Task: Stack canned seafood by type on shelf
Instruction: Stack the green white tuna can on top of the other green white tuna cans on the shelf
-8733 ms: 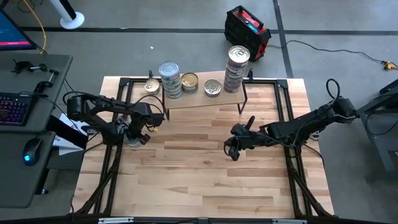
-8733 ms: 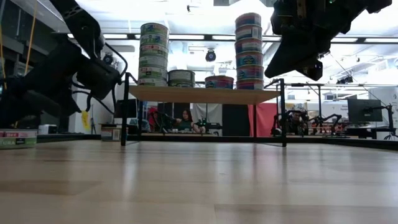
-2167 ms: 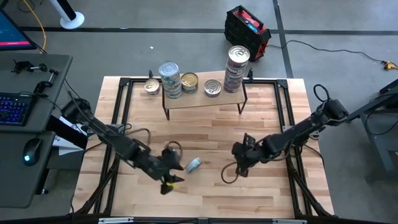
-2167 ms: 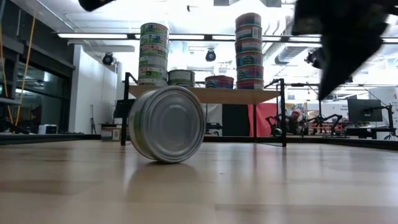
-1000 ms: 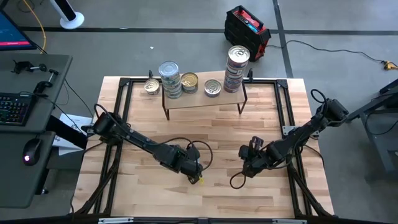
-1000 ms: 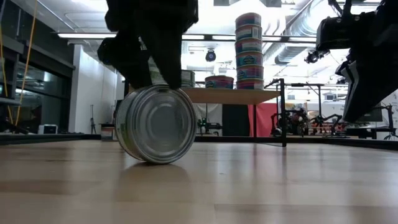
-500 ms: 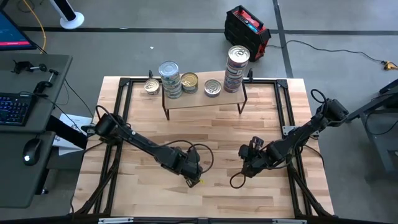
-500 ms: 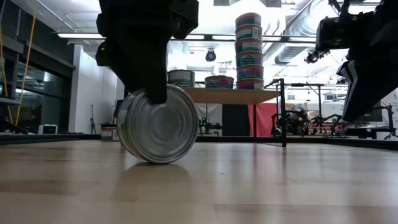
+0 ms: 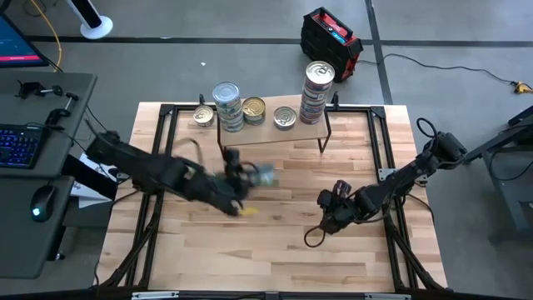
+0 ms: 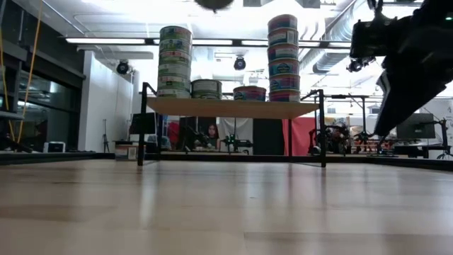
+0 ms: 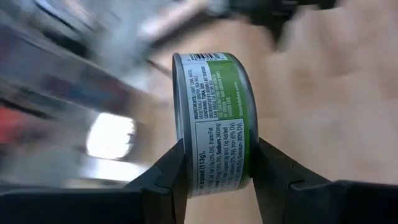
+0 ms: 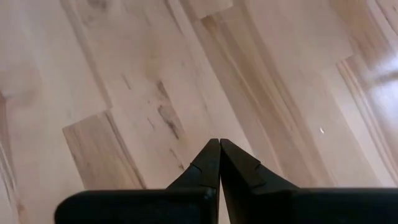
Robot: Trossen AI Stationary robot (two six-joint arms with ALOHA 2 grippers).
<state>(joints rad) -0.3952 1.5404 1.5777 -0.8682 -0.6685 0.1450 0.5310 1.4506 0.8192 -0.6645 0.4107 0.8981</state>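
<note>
From above, my left gripper (image 9: 256, 177) is over the middle of the table (image 9: 275, 250), in front of the shelf (image 9: 271, 129), pinching a tin (image 9: 264, 174) clear of the wood. My right gripper (image 9: 323, 222) hangs low over the table's right half, well apart from the left one. On the shelf I see a tall stack of tins (image 9: 227, 105) at the left end, another tall stack (image 9: 317, 90) at the right end, and one gold-lidded and one silver-lidded tin between them; one more tin (image 9: 202, 116) shows just left of the shelf's left end. From table height, the shelf (image 10: 230, 107) stands at the far side with both tall stacks (image 10: 175, 61) and the low tins (image 10: 224, 88) on its board, and a dark arm (image 10: 403, 64) comes in at the upper right; the bare wood in front holds no tin. Through my left wrist camera, my two fingers (image 11: 171, 180) press on the flat ends of the tin (image 11: 214, 121), which is turned on edge so its green and white label faces the lens. Through my right wrist camera, my fingers (image 12: 211, 165) are pressed together with nothing between them, above bare planks.
</note>
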